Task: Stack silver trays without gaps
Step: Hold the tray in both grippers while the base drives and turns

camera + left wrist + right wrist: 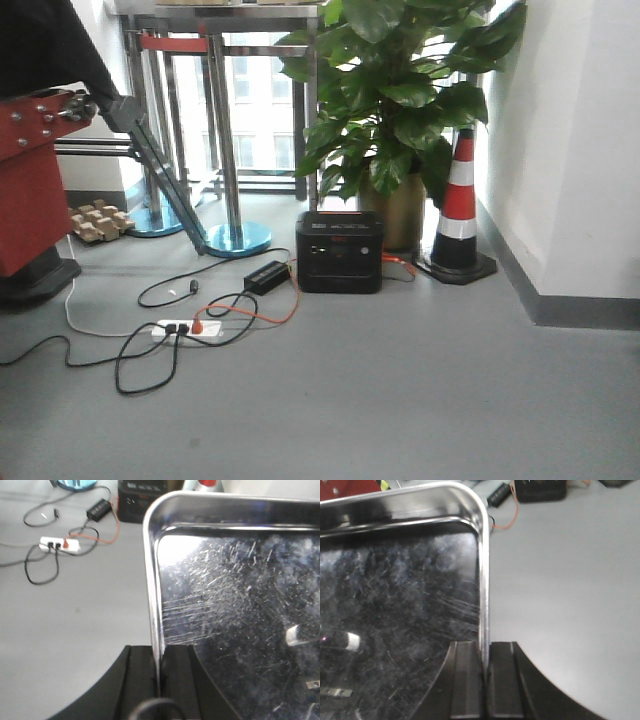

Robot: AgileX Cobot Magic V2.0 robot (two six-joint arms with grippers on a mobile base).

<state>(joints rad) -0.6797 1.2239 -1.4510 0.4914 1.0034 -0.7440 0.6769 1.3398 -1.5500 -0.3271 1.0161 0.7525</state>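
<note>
Stainless steel fills both wrist views. In the left wrist view the silver tray (235,605) takes up the right two-thirds of the frame. Its rolled rim runs from bottom centre up to a rounded corner at the top, and the left pincer (159,655) is clamped on that rim with one black finger on each side. In the right wrist view the same scratched pan sits at the left of the frame, and the right pincer (485,647) is likewise closed on the rim at bottom centre. The mirrored layouts suggest that both arms grip one tray by opposite edges. Grey floor (75,620) lies beyond it, with a power strip (59,544) at upper left. No second tray is visible. The front-facing view shows a black power station (340,252) and a traffic cone (459,205) but no tray, so the stack's position cannot be told. The step in hand appears to be carrying the tray to its mate. To do it well, the two wrists should travel together and level, since a pinch on a thin polished rim may slip or twist. Corners should be squared over the lower tray before descent. Lowering should be even, so that the sloping sides nest all round. The outer fingers would sit between the rims, so release probably has to come just before full seating.
</note>
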